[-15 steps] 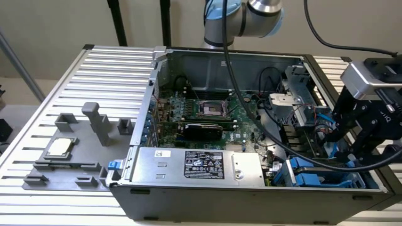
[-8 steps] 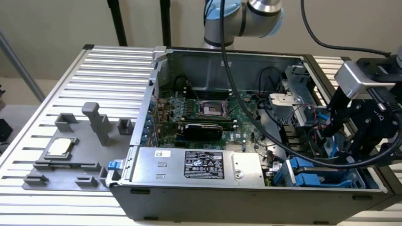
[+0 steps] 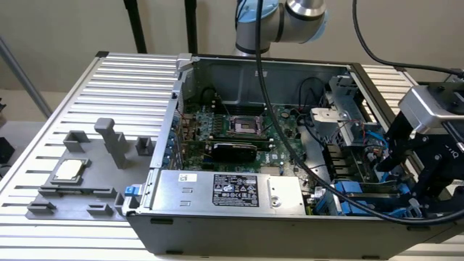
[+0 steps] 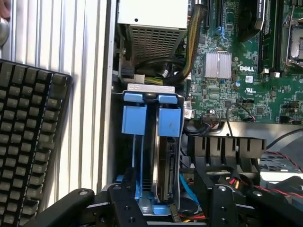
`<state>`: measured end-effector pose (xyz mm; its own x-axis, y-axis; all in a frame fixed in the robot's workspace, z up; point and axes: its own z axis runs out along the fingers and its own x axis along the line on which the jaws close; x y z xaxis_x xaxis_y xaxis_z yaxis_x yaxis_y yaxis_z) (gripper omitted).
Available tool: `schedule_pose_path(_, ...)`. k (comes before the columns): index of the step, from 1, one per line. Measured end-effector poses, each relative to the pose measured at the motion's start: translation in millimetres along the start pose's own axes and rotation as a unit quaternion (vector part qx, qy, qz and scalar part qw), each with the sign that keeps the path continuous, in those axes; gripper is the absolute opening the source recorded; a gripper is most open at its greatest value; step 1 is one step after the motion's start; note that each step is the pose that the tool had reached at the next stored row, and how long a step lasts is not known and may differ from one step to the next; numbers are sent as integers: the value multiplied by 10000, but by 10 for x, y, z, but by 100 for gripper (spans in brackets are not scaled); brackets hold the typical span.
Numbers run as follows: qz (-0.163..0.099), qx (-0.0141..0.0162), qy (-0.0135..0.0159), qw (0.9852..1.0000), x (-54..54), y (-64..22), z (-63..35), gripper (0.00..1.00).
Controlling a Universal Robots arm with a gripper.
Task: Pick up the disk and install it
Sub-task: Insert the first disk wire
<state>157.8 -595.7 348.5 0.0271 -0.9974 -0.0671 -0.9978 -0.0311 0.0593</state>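
The disk (image 4: 166, 156) stands on edge in the drive bay at the case's corner, its blue carrier tab (image 4: 169, 122) facing the wrist camera beside a second blue carrier (image 4: 133, 118). My gripper (image 4: 173, 205) hangs over the bay, open. Its black fingers (image 4: 125, 203) stand on either side of the disk, and a gap shows between the disk and the far finger. In the exterior view the gripper (image 3: 414, 193) is low at the case's near corner on the exterior view's right, just above the blue carriers (image 3: 360, 194).
The open computer case (image 3: 290, 228) lies on a ribbed metal table (image 3: 116, 81). A grey power supply (image 3: 232, 190) and motherboard (image 3: 239, 130) fill it. A black cable (image 3: 279, 136) crosses over. A processor chip (image 3: 69, 169) rests on a grey fixture. A keyboard (image 4: 28, 142) lies beside the case.
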Motion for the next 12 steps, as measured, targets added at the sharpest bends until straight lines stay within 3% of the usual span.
schedule_pose_path(3,-3,-14,-68,10000,40,-8,-6,61)
schedule_pose_path(9,-27,-12,-267,9996,55,-70,-23,61)
schedule_pose_path(12,-64,-12,-337,9994,62,-72,-23,61)
